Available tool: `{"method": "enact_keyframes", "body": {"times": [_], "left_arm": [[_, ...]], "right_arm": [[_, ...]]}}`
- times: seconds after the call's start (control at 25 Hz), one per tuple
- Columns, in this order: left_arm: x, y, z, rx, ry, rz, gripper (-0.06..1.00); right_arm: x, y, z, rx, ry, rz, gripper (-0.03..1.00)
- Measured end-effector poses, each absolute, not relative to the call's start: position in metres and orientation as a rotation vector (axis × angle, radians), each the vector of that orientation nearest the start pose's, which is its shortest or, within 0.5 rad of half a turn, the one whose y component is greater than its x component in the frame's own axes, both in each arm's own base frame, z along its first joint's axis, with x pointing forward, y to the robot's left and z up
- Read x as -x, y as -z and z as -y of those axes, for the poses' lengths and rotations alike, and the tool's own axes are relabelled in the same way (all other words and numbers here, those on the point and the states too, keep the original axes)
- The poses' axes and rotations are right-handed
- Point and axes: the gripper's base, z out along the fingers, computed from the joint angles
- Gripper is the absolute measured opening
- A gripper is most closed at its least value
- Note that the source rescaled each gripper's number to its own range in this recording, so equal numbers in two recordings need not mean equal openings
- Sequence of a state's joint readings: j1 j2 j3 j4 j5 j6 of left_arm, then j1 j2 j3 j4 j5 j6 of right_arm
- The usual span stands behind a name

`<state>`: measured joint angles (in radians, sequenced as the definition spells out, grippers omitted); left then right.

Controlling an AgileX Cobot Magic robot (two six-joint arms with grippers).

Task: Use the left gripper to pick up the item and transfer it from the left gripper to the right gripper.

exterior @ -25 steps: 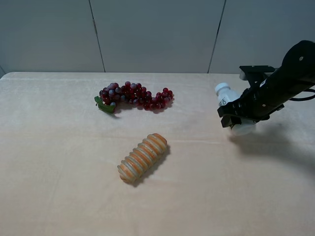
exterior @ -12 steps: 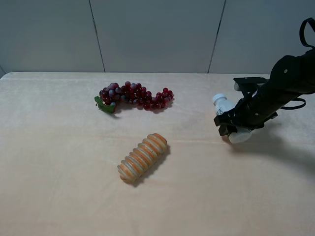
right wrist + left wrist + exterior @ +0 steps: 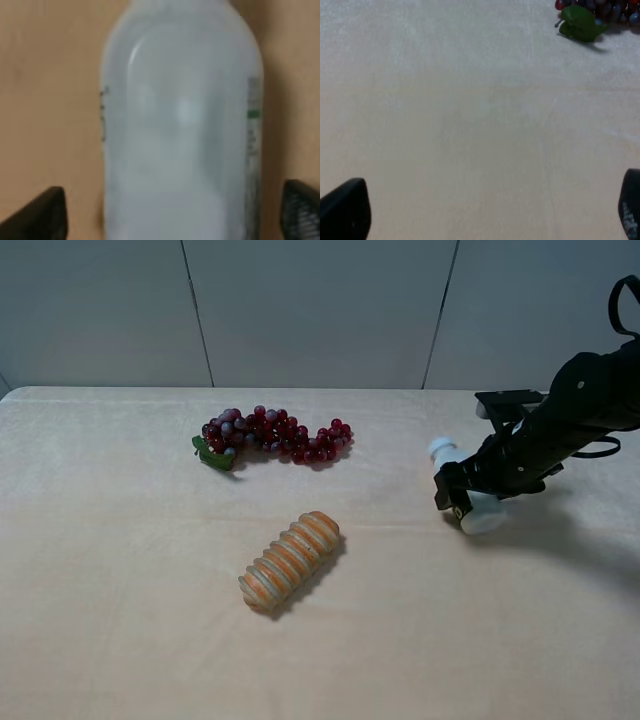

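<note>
Translucent plastic bottle (image 3: 180, 125), rounded; seemingly loose within parted right hand (image 3: 172, 212).

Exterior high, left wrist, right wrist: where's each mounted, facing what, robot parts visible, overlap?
Exterior high: mounted high, looking down across the beige table toward a grey wall; only the right arm and right end effector show.
Left wrist: on the left arm, facing the table; open left end effector tips at frame edges.
Right wrist: on the right arm, close on the small translucent-white plastic bottle between open tips.
Shared: exterior and left wrist, red grape bunch; exterior and right wrist, the bottle.
</note>
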<state>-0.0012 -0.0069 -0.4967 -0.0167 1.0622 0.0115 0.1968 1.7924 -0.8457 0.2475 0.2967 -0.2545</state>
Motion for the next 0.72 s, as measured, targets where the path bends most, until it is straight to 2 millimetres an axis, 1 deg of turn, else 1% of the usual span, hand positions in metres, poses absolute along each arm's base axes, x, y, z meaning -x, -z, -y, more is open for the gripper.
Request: {"method": "enact_keyframes", "body": {"times": [0.04, 0.08, 0.2, 0.44, 0.52, 0.72], "left_arm": [[0.006, -0.276, 0.001, -0.014, 0.013, -2.042, 0.99], [0.006, -0.276, 0.001, -0.014, 0.013, -2.042, 0.99], [0.006, -0.276, 0.001, -0.014, 0.013, -2.042, 0.99], [0.006, -0.276, 0.001, -0.014, 0.013, -2.042, 0.99], [0.006, -0.276, 0.001, -0.014, 0.013, -2.042, 0.99], [0.006, -0.276, 0.001, -0.014, 0.013, -2.042, 0.99]], "right_arm": [[-0.31, -0.132, -0.068, 0.31, -0.151, -2.705, 0.92], [-0.31, -0.132, -0.069, 0.308, -0.151, -2.705, 0.95], [-0.31, -0.132, -0.069, 0.307, -0.152, -2.705, 0.99], [-0.309, -0.132, -0.069, 0.309, -0.155, -2.713, 1.0], [-0.308, -0.135, -0.069, 0.31, -0.159, -2.71, 1.0], [-0.302, -0.16, -0.069, 0.317, -0.177, -2.679, 1.0]]}}
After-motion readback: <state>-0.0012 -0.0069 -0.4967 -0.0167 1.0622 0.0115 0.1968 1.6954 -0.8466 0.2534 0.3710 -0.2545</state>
